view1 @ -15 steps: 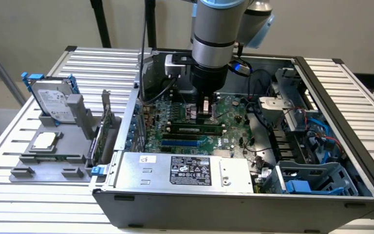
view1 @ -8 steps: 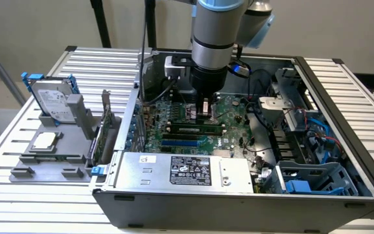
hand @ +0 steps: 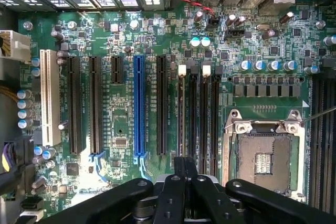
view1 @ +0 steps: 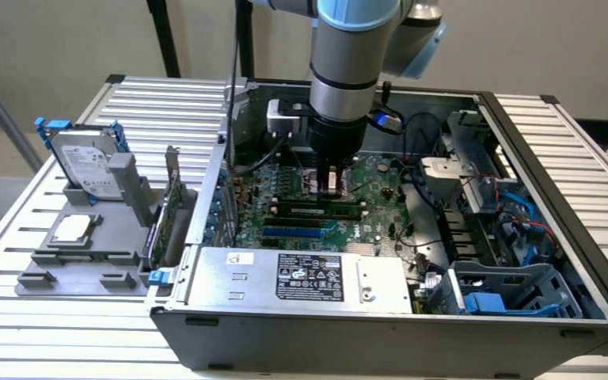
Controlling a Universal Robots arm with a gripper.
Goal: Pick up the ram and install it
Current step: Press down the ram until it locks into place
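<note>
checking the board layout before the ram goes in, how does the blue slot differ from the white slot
The blue slot is narrow; the white slot is clearly broader. The blue slot sits between black slots, while the white slot ends the row, beside a line of capacitors. Shared: both run parallel, look empty, and sit on the green motherboard.

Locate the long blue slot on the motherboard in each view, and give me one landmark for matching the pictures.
Exterior view: the blue slot lies on the motherboard, between the gripper and the labelled silver box.
Wrist view: the blue slot runs among the black slots, near the picture's middle.
Shared landmark: the shut gripper, close to one end of the slot.
</note>
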